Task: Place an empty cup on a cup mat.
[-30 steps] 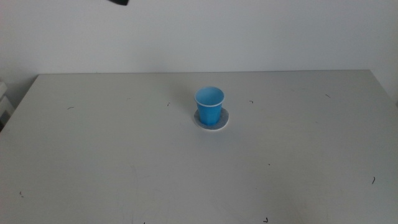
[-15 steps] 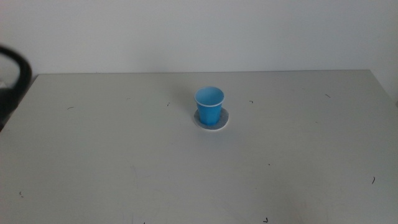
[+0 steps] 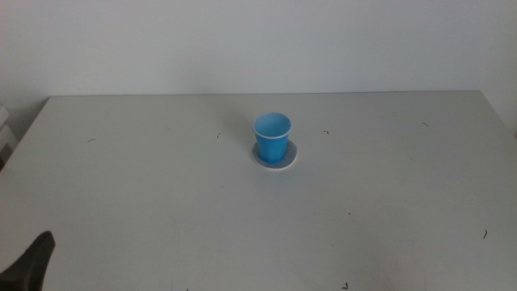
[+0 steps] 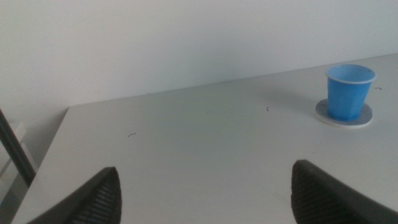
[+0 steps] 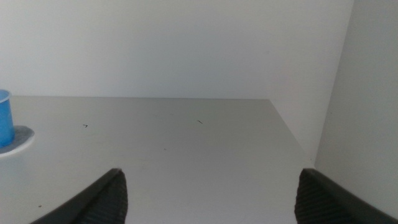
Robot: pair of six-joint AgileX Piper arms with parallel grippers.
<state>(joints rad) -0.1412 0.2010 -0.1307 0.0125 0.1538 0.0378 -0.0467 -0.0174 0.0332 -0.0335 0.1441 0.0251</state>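
While both grippers stand wide open, well apart from it, the bright blue, white-rimmed cup (image 3: 272,138) sits upright, centred on the grey cup mat (image 3: 275,160); left gripper (image 4: 205,193), right gripper (image 5: 211,196).

In the middle view, the left pincer (image 3: 32,263) shows only as a dark tip cut off at the bottom-left corner; the arm behind it is out of frame. The cup (image 3: 272,138) hides the center of the cup mat (image 3: 289,158), leaving only a ring visible. In the right wrist view, the picture edge cuts the cup (image 5: 5,117) and the cup mat (image 5: 18,140), with only 1 side of each visible. Small dark marks on the counter (image 3: 388,202) are too small to identify.
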